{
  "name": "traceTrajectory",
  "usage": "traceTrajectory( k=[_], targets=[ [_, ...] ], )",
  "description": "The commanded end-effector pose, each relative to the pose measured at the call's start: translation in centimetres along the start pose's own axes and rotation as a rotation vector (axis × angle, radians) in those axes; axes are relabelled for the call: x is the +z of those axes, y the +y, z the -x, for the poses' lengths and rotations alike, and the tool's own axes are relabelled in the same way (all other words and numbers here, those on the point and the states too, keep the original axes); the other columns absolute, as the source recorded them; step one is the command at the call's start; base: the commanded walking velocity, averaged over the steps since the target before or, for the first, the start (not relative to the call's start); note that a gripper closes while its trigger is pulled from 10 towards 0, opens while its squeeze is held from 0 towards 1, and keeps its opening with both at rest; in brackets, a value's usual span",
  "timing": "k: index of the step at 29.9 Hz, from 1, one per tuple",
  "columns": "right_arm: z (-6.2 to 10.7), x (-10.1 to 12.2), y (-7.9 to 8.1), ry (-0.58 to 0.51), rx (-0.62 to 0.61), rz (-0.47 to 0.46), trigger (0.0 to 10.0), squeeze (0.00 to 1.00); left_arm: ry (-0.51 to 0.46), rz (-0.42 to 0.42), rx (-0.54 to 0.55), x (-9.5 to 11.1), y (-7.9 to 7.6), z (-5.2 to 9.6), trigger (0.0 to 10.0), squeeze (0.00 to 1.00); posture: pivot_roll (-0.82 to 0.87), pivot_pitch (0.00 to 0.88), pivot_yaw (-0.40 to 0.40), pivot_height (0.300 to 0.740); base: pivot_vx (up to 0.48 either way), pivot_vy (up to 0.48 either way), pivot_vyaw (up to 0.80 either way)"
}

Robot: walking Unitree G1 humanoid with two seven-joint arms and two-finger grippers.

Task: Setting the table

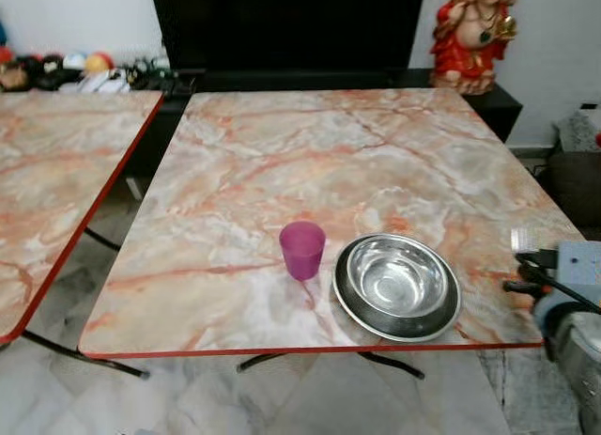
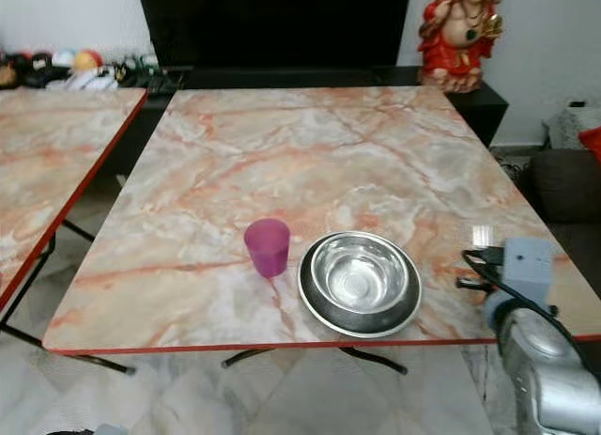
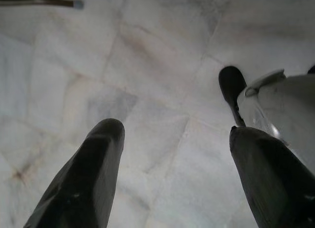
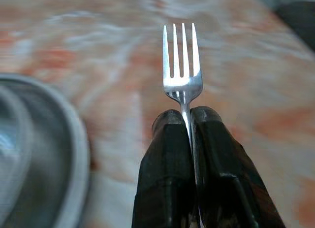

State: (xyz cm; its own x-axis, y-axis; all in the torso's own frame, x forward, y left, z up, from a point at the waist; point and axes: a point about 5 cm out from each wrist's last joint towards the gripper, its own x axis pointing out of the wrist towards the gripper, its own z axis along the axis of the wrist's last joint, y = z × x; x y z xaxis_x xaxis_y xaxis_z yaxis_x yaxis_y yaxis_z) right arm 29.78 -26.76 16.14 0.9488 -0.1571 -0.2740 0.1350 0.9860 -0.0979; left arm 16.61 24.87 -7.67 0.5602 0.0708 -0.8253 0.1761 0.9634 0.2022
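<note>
A purple cup (image 1: 301,249) stands upright near the front edge of the marble table (image 1: 319,153). Just to its right sits a shiny steel bowl (image 1: 396,283) on a steel plate. My right gripper (image 4: 189,117) is shut on the handle of a silver fork (image 4: 182,65), whose tines point forward over the tabletop. It hovers to the right of the bowl's rim (image 4: 74,154), near the table's right edge. The right arm (image 1: 563,303) comes in from the lower right. My left gripper (image 3: 172,139) hangs open over the floor with nothing between its fingers.
A second marble table (image 1: 56,172) stands to the left, with a gap of tiled floor between them. A dark cabinet (image 1: 282,31) and a red figurine (image 1: 474,31) are behind the table. A dark seat (image 2: 568,186) is at the right.
</note>
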Motion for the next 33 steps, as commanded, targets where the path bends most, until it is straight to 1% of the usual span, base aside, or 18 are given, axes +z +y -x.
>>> traceTrajectory(
  k=[1,5,8,12,16,17,19,22,25,26,29,31,33],
  targets=[
    [-0.2,0.1,0.1,-0.009,0.003,0.011,10.0,0.00,0.029,0.021,0.007,-0.9,0.3,0.2,10.0,0.00,-0.04,0.088,0.019,0.740,0.000,0.000,0.00],
    [-0.7,1.1,1.5,-0.054,0.053,0.007,10.0,0.00,0.030,0.033,0.012,-0.9,0.3,0.2,10.0,0.00,-0.04,0.086,0.017,0.740,0.000,0.000,0.00],
    [-1.5,1.5,1.3,-0.062,0.012,-0.004,10.0,0.00,0.027,0.033,0.009,-0.8,0.3,0.2,10.0,0.00,-0.04,0.086,0.020,0.740,0.000,0.000,0.00],
    [-2.4,1.7,1.5,-0.060,0.028,-0.016,10.0,0.00,0.026,0.031,0.003,-0.7,0.2,0.2,10.0,0.00,-0.05,0.086,0.025,0.740,0.000,0.000,0.00],
    [-3.7,1.3,1.6,-0.042,0.019,-0.001,10.0,0.00,0.024,0.028,-0.005,-0.6,0.2,0.1,10.0,0.00,-0.03,0.084,0.029,0.740,0.000,0.000,0.00],
    [-3.7,1.3,1.6,-0.042,0.019,-0.001,10.0,0.00,0.024,0.028,-0.005,-0.6,0.2,0.1,10.0,0.00,-0.03,0.084,0.029,0.740,0.000,0.000,0.00],
    [-4.7,1.3,1.6,-0.033,0.002,-0.006,10.0,0.00,0.022,0.030,-0.007,-0.6,0.2,0.1,10.0,0.00,-0.03,0.084,0.034,0.740,0.000,0.000,0.00],
    [-5.8,1.6,1.1,-0.029,-0.018,0.015,10.0,0.00,0.021,0.028,-0.010,-0.6,0.2,0.2,10.0,0.00,-0.03,0.084,0.034,0.740,0.000,0.000,0.00],
    [-6.1,1.7,0.4,-0.026,-0.052,0.031,10.0,0.00,0.015,0.028,-0.011,-0.5,0.3,0.2,10.0,0.00,-0.02,0.084,0.038,0.740,0.000,0.000,0.00],
    [-6.2,1.9,-0.2,-0.030,-0.067,0.025,10.0,0.00,0.011,0.030,-0.011,-0.5,0.4,0.2,10.0,0.00,-0.01,0.087,0.038,0.740,0.000,0.000,0.00],
    [-6.3,2.0,-0.6,-0.037,-0.076,0.019,10.0,0.00,0.007,0.032,-0.010,-0.4,0.5,0.2,10.0,0.00,-0.02,0.089,0.039,0.740,0.000,0.000,0.00],
    [-6.1,2.6,-0.8,-0.091,-0.085,-0.006,10.0,0.00,0.000,0.032,-0.003,-0.4,0.6,0.2,10.0,0.00,-0.02,0.093,0.041,0.740,0.000,0.000,0.00],
    [-5.8,3.4,-0.7,-0.162,-0.078,-0.064,10.0,0.00,-0.001,0.029,0.000,-0.5,0.7,0.3,10.0,0.00,-0.02,0.095,0.045,0.740,0.000,0.000,0.00]
  ],
)
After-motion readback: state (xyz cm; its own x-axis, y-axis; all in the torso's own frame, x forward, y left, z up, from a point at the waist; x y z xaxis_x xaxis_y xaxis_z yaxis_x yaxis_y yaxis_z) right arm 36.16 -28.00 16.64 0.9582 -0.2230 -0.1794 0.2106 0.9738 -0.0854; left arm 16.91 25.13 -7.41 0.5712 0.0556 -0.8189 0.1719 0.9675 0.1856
